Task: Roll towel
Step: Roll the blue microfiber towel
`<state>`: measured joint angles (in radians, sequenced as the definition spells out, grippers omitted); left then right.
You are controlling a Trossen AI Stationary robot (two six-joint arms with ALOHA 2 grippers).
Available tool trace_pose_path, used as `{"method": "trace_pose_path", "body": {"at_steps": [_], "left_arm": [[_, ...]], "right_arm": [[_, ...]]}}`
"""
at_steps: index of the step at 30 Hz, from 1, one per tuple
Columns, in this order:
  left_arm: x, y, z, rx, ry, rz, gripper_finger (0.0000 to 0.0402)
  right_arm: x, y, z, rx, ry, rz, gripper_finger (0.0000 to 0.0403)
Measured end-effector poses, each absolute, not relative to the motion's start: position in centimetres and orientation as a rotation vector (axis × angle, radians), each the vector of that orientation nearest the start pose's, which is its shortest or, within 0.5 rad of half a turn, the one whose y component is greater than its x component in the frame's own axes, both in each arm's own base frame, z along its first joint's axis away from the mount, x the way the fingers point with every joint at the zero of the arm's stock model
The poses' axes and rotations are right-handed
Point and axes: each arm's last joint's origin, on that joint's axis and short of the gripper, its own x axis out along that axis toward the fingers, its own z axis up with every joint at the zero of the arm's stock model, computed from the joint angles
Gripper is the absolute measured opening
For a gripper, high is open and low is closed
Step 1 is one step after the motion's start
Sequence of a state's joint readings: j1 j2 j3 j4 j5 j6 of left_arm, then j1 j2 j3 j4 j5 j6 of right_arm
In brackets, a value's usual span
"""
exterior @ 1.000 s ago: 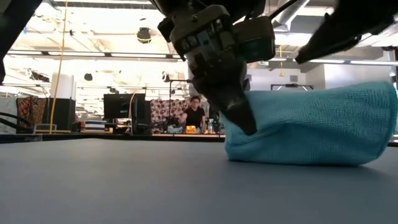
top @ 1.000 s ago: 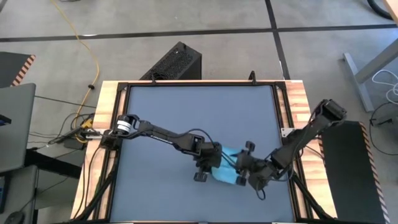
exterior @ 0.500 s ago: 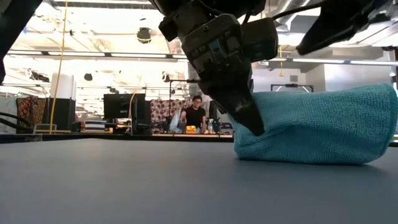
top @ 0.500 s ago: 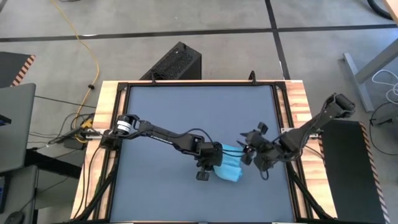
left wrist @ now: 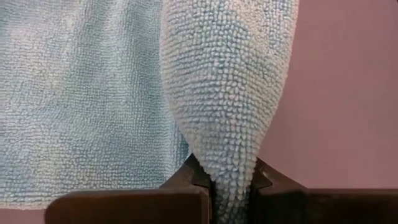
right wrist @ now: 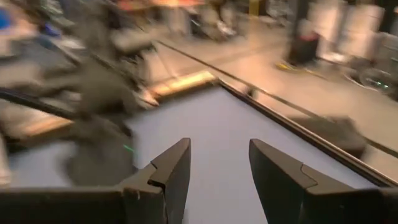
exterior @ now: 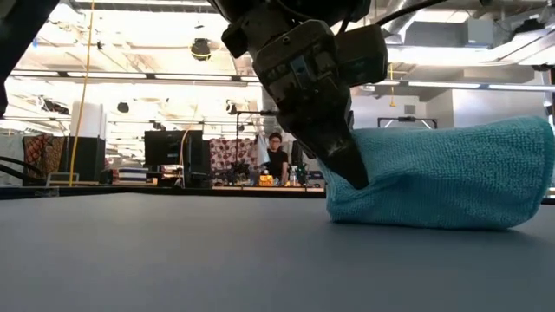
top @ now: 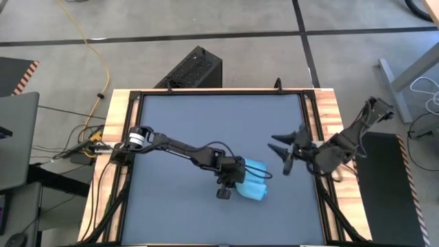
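Note:
The sky-blue towel point(top: 255, 184) lies bunched in a thick roll on the dark grey table point(top: 192, 130), right of centre near the front; in the low view the towel point(exterior: 442, 186) rests on its underside. My left gripper point(top: 238, 180) stands at the towel's left end, shut on a fold of it. My right gripper point(top: 281, 154) hangs open in the air, up and to the right of the towel, touching nothing; in the right wrist view, the tabletop, my left arm, the table's edge and the floor lie beyond the right gripper point(right wrist: 219, 174). My left gripper pinches a rounded fold of the towel point(left wrist: 231, 177) between its two fingers, at the roll's left end. The fingers point(exterior: 351, 169) slant down from the table's left. The fold narrows where the fingers close on it. The towel lies on the table.
Wooden side rails and a black frame point(top: 312, 116) border the table. A black box point(top: 192, 68) stands on the floor beyond the far edge. A person point(exterior: 276, 160) shows far off in the room behind.
My right gripper has left the towel, rising and drawing back toward the table's right edge while turning. The towel has stayed on the table in my left gripper's hold; its left end has shifted slightly toward the right.

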<state>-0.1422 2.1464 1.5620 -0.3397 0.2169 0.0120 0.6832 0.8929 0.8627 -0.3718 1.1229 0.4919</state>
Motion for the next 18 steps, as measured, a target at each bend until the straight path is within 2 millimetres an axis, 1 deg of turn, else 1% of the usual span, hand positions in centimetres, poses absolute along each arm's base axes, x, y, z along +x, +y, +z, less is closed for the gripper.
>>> {"method": "trace_pose_path", "body": {"at_steps": [2, 4, 7, 10, 13, 16, 18], "left_arm": [[45.4, -6.9, 16.3, -0.026, 0.925, -0.336, 0.0011], [45.4, -6.6, 16.3, -0.030, 0.925, -0.332, 0.0012], [45.5, -6.3, 16.3, -0.036, 0.924, -0.329, 0.0012], [45.5, -6.2, 16.3, -0.037, 0.923, -0.328, 0.0012], [45.5, -6.4, 16.4, -0.045, 0.923, -0.350, 0.0012], [45.4, -6.4, 16.4, -0.053, 0.923, -0.365, 0.0012], [45.4, -6.5, 16.4, -0.059, 0.923, -0.378, 0.0012]], "right_arm": [[15.5, 10.1, 33.9, 0.152, 0.103, -0.382, 0.0191], [16.1, 11.5, 34.1, 0.132, 0.088, -0.272, 0.0191], [17.0, 13.9, 33.2, 0.123, 0.103, -0.164, 0.0191], [17.6, 16.3, 31.1, 0.148, 0.168, -0.135, 0.0191], [18.0, 18.1, 28.6, 0.153, 0.246, -0.145, 0.0190], [18.2, 19.2, 25.8, 0.113, 0.336, -0.186, 0.0181], [18.4, 19.5, 24.5, 0.086, 0.382, -0.205, 0.0172]]}}
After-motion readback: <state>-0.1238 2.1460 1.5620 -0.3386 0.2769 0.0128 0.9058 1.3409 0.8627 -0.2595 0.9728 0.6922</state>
